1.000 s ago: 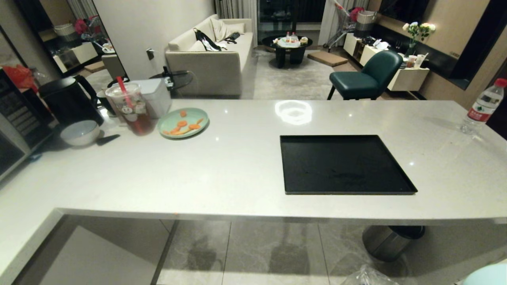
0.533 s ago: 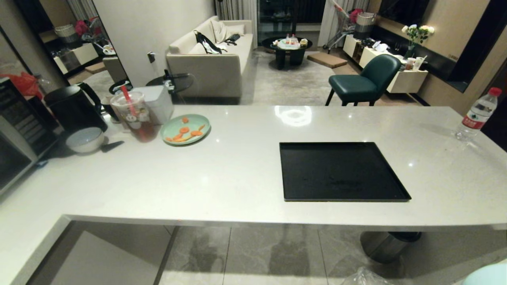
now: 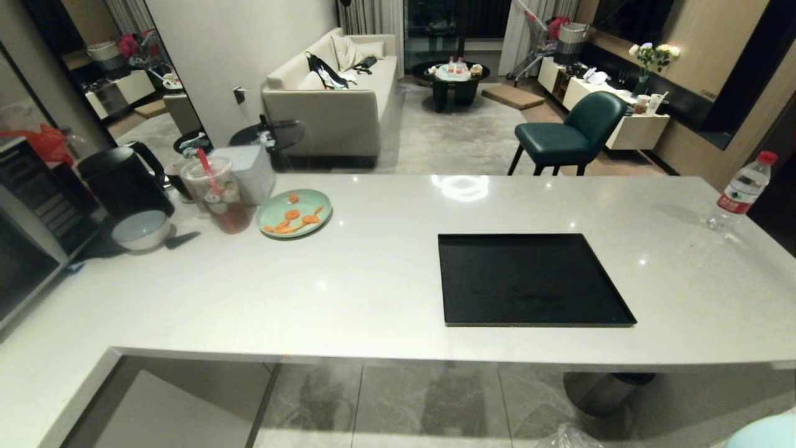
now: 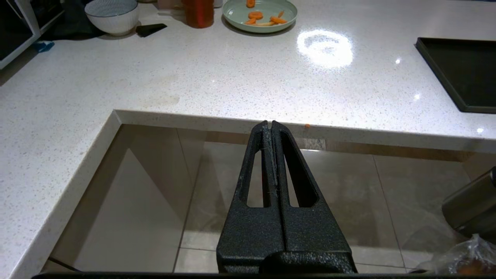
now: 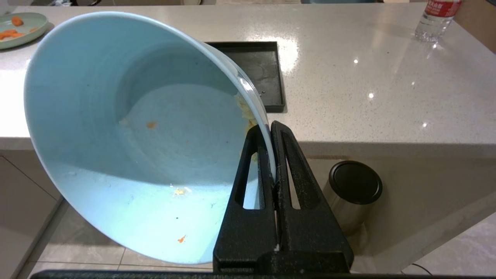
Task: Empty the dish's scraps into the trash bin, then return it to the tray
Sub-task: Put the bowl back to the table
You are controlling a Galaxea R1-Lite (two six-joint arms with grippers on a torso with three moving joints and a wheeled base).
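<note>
- 1 rim pinch carries the dish [image 5: 128, 155]: our right gripper [image 5: 270, 133] is clenched on its edge, holding it tilted higher than the counter, short of the tray [image 3: 528, 280].
- Nearly emptied, with only specks left, it looks light but glossy, stiff and breakable, so we judge slipping likely.
- Our left gripper [image 4: 270, 126] hangs clenched on nothing.

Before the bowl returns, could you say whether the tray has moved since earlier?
No: the tray keeps its place against the counter edge; the camera shifted.
</note>
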